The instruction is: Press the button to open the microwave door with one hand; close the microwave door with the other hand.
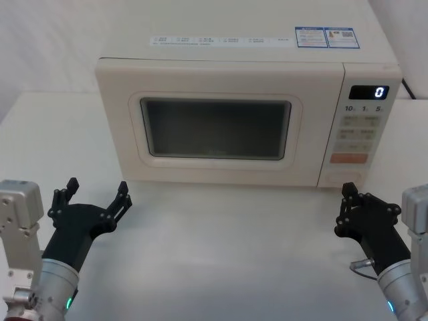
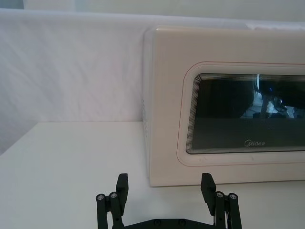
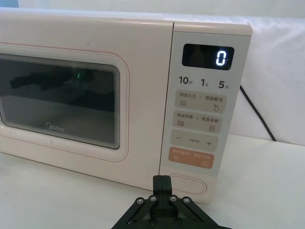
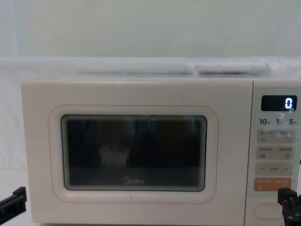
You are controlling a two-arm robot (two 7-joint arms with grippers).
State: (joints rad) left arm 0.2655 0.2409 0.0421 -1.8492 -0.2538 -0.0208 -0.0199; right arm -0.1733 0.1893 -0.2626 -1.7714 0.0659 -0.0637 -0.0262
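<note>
My left gripper (image 1: 95, 194) sits at the lower left of the head view, low over the white table (image 1: 221, 254). Its fingers (image 2: 122, 187) are spread wide apart and hold nothing. In my left wrist view they stand at the bottom middle of the frame, apart from the microwave's front left corner.

My right gripper (image 1: 346, 208) sits at the lower right of the head view. Its fingers (image 3: 161, 183) are pressed together and hold nothing. In my right wrist view the tips poke up at the bottom middle of the frame, just beside the button (image 3: 187, 184) but not touching it.

The button is the long cream one at the very bottom of the control panel (image 3: 202, 109), under the orange key (image 3: 191, 158). In the chest view it is at the lower right corner (image 4: 267, 211), partly behind my right gripper (image 4: 289, 200).

The microwave door (image 1: 214, 120) is shut flat against the oven. It fills the middle of the head view, with its dark window (image 1: 215, 128) in the middle. The little display (image 1: 368, 92) at the upper right of the panel shows a 0. A black cord (image 3: 257, 114) runs down the wall at the right side of the right wrist view.
</note>
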